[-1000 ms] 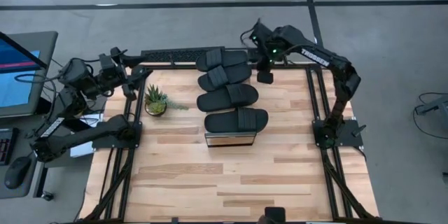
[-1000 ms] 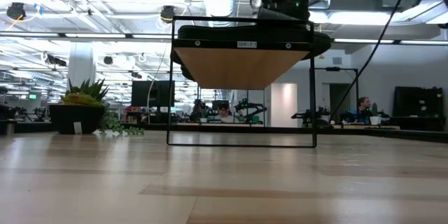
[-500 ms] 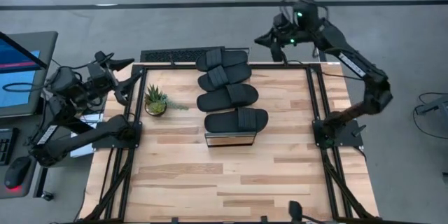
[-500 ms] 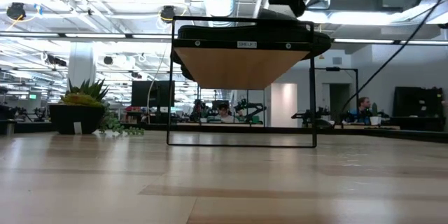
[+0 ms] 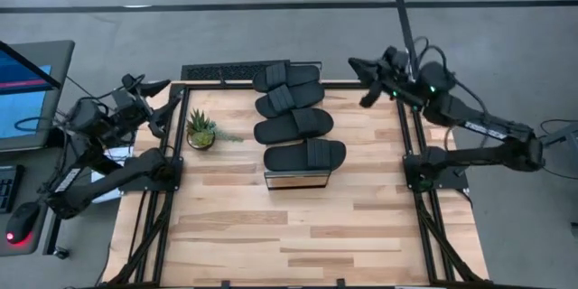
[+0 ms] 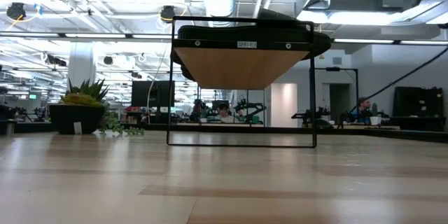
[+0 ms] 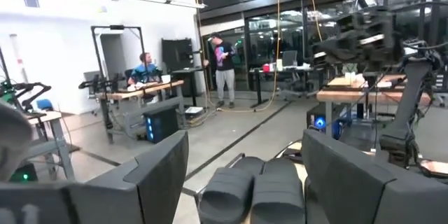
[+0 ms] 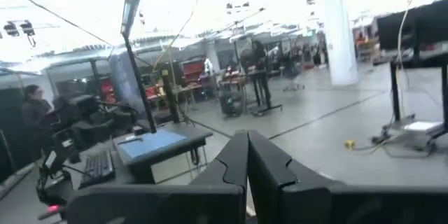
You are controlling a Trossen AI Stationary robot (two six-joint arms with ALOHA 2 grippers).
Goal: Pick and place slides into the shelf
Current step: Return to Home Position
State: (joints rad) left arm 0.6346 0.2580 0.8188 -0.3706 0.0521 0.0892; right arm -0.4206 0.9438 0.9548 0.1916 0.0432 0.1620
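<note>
Four black slides (image 5: 293, 117) lie sole-down, side by side, across the top of the shelf (image 5: 295, 181), in a row from the table's far edge toward its middle. The low view shows the shelf's wood plank (image 6: 241, 66) raised on a thin metal frame, with the slides (image 6: 245, 31) on top. My left gripper (image 5: 164, 92) hovers open at the far left corner, facing the slides (image 7: 252, 189). My right gripper (image 5: 355, 62) is shut and hangs just right of the farthest slide, touching nothing.
A small potted plant (image 5: 200, 131) stands left of the shelf, also seen in the low view (image 6: 80, 108). A dark strip (image 5: 226, 72) lies along the far edge. Bare tabletop (image 5: 298, 235) stretches toward the near edge. People sit at desks in the room behind.
My right gripper rose from beside the farthest slides and pulled back toward the table's right edge, leaving the low view, and its arm folded down to the right. My left gripper drew back slightly toward the left edge. The slides and shelf stayed put.
</note>
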